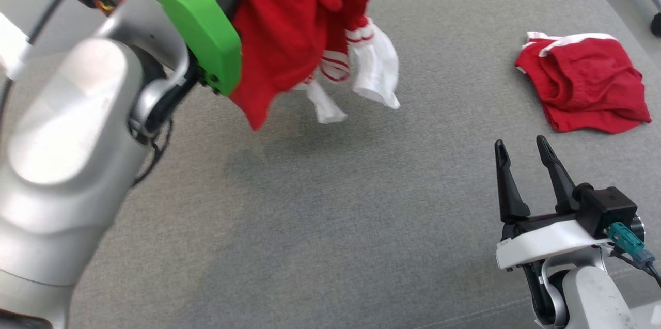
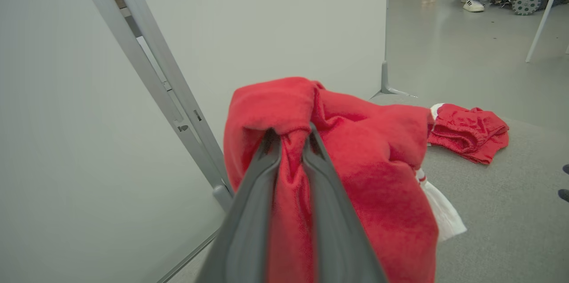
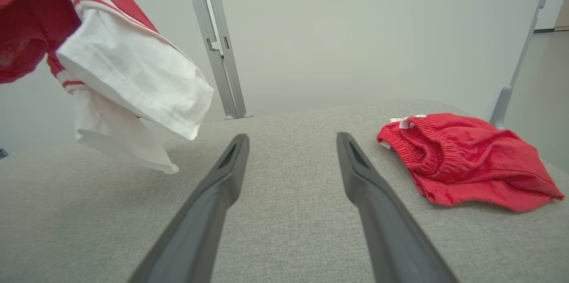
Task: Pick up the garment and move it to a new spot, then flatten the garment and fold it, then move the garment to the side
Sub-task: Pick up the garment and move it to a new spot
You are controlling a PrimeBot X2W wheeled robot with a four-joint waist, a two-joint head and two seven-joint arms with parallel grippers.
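"While that garment [image 1: 289, 34] hangs off the left gripper [image 2: 291, 134], which step would you call this?"

"The first, I'd say: the carry to a new spot. Those dark fingers are pinched tight on a fold of red cloth. The whole thing dangles clear of the table [image 1: 361, 225], up at eleven o'clock from where the head looks. The white sleeves droop lowest, and I can't see anything touching the grey cover."

"And the other arm?"

"The right gripper [image 1: 519, 142] sits low at four o'clock, jaws spread wide with nothing between them. It's well apart from the garment."

"What's the red heap at two o'clock?"

"Shorts [image 1: 583, 83], crumpled on the table, not far beyond the right gripper's tips but untouched. I'd take them for a separate piece, not the job in hand."

"So what does the next move need?"

"A bare patch to set down on, and there's plenty in the middle, toward six o'clock. My guess is the left arm has to lower until the sleeves land first. Then it should let the cloth trail out rather than drop in a lump, because it's bunched and a heap is harder to flatten. The right gripper stands open, so it could come in for a hem or sleeve. Best to steer wide of the shorts, so the two reds don't tangle."

"Flattening and folding not begun, then?"

"Not yet, by the look of it."
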